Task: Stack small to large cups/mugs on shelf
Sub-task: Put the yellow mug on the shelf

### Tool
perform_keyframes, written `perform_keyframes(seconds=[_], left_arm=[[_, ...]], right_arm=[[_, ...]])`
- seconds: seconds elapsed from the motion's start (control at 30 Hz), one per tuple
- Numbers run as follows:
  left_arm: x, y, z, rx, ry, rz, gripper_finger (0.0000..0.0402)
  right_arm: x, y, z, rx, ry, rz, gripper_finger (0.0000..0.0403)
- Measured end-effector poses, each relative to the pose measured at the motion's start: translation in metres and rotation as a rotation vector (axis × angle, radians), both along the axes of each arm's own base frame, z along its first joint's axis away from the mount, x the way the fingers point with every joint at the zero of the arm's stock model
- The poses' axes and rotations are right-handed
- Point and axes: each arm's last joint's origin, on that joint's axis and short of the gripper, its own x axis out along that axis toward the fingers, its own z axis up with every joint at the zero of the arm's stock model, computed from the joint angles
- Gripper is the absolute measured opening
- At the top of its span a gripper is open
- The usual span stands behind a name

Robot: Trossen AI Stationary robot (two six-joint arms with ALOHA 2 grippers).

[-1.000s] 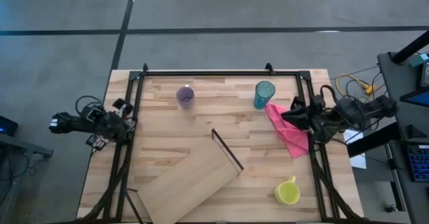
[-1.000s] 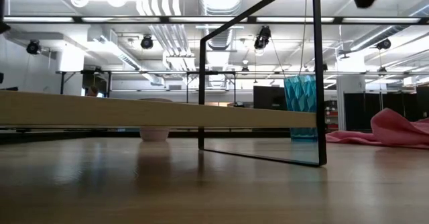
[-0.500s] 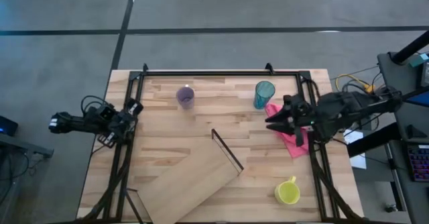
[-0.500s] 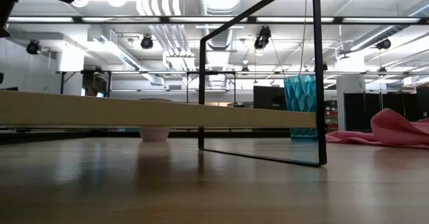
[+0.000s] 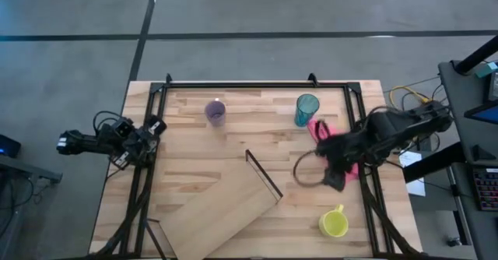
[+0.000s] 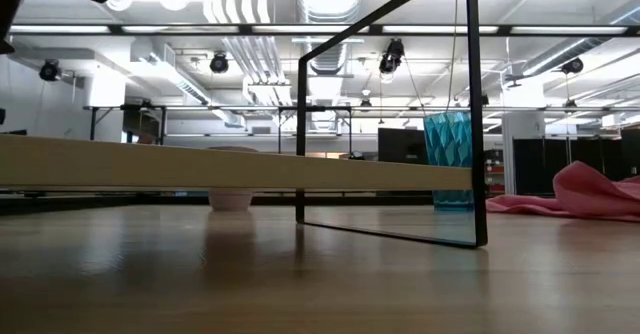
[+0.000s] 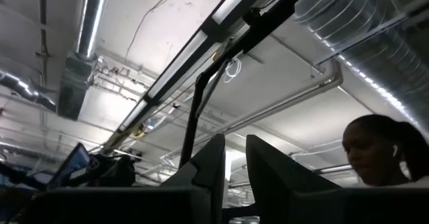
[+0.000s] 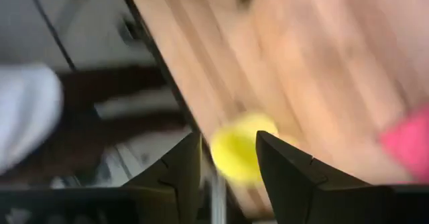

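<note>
Overhead layout. The left gripper (image 5: 158, 124) rests at the left edge of the wooden worktop (image 5: 194, 147); its fingers (image 7: 208, 167) stand slightly parted, empty. Translucent purple cup (image 5: 215, 112) stands upright near the far edge. The long light-wood shelf board with its dark metal end frame (image 5: 226, 209) lies diagonally. Teal tumbler (image 5: 306, 109) stands beside the pink cloth (image 5: 317, 129). Right gripper (image 5: 328, 179), fingers (image 8: 184, 170) released, hovers over the worktop near the small yellow handled mug (image 5: 334, 223).

The wooden table (image 5: 194, 151) carries the shelf (image 5: 222, 209), purple cup (image 5: 215, 112), teal tumbler (image 5: 306, 109), pink cloth (image 5: 317, 128) and yellow mug (image 5: 334, 223).
</note>
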Motion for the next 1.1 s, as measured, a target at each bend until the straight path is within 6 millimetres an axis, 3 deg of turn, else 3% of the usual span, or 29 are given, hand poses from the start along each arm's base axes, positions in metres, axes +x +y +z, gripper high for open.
perform_keyframes(seconds=[0.37, 0.67, 0.83, 1.1], left_arm=[[0.000, 0.001, 0.002, -0.032, 0.000, 0.015, 0.0048], [0.000, 0.001, 0.001, -0.033, 0.001, 0.017, 0.0048], [0.000, 0.002, 0.002, -0.051, 0.000, 0.031, 0.0047], [-0.002, 0.003, 0.008, -0.078, -0.017, 0.050, 0.0047]], right_arm=[[0.016, 0.061, -0.047, -0.078, 0.260, 0.110, 0.0131], [0.018, 0.106, -0.083, -0.198, 0.328, 0.285, 0.0121], [0.022, 0.116, -0.100, -0.386, 0.273, 0.297, 0.0115], [0.023, 0.117, -0.119, -0.419, 0.318, 0.357, 0.0111]])
